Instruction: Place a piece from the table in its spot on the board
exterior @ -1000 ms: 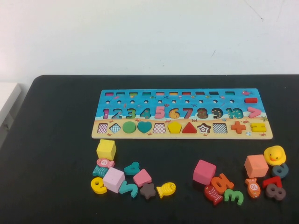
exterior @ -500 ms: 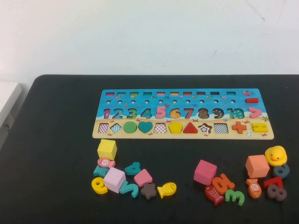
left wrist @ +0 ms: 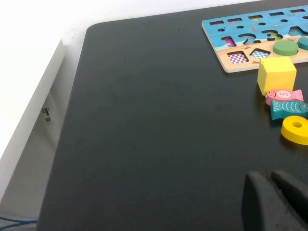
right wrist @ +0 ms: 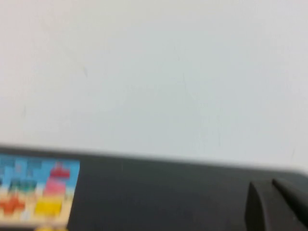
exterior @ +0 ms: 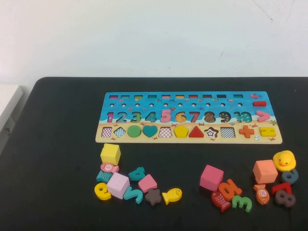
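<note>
The puzzle board (exterior: 187, 98) lies flat at the back of the black table, with numbers and shapes seated in it and some checkered slots bare. Loose pieces lie in front of it in two groups: a yellow cube (exterior: 110, 154), a lilac cube (exterior: 117, 185) and a brown star (exterior: 153, 196) on the left; a magenta cube (exterior: 211, 177) and a salmon cube (exterior: 264, 171) on the right. Neither arm shows in the high view. My left gripper (left wrist: 269, 177) is shut and empty over bare table left of the left group. My right gripper (right wrist: 269, 185) is shut and empty near the table's far right.
A yellow duck (exterior: 283, 160) sits at the right end of the right group. In the left wrist view the board's corner (left wrist: 226, 29), the yellow cube (left wrist: 276, 74), two fish and a yellow piece (left wrist: 295, 129) show. A white ledge (exterior: 7, 103) stands left of the table.
</note>
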Available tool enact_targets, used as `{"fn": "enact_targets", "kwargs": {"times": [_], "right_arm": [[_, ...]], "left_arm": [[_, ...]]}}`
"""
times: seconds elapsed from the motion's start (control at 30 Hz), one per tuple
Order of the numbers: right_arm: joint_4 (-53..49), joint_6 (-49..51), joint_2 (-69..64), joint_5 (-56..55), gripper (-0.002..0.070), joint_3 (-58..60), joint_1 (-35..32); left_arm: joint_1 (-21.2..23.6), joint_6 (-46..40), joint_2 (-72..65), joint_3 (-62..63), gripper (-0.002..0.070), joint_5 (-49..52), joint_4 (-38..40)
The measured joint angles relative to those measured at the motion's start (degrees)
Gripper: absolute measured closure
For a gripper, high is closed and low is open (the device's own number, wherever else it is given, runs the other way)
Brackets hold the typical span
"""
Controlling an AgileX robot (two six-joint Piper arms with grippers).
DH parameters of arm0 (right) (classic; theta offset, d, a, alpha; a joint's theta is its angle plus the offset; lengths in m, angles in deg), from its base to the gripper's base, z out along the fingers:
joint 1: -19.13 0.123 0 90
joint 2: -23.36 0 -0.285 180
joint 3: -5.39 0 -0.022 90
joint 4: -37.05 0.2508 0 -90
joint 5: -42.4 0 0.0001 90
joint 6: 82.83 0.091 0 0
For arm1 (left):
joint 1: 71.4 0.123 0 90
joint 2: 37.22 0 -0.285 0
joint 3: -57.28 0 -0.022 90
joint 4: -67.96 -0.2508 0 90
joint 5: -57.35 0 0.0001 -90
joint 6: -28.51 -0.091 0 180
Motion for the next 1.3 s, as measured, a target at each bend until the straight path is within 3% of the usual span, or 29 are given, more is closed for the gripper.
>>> {"fn": "enact_targets", "kwargs": {"times": [0.13,0.4,0.7,1.3], "right_arm": [[7.00,-6.41,0.00,8.66,0.0657,0.25,0.00],[8.44,-8.00,0.00,24.16,0.0657,0.25,1.89],[3.14,3.38,1.84,26.11,0.0657,-0.08,1.89],[2.29,5.40,1.84,27.92,0.0657,-0.43,3.21]], "left_arm": [[0.00,0.00,0.00,0.00,0.0676,0.00,0.00],[0.00,0.11,0.00,0.00,0.0676,0.00,0.00],[0.00,0.11,0.00,0.00,0.0676,0.00,0.00],[0.00,-0.01,0.00,0.00,0.0676,0.00,0.00]]}}
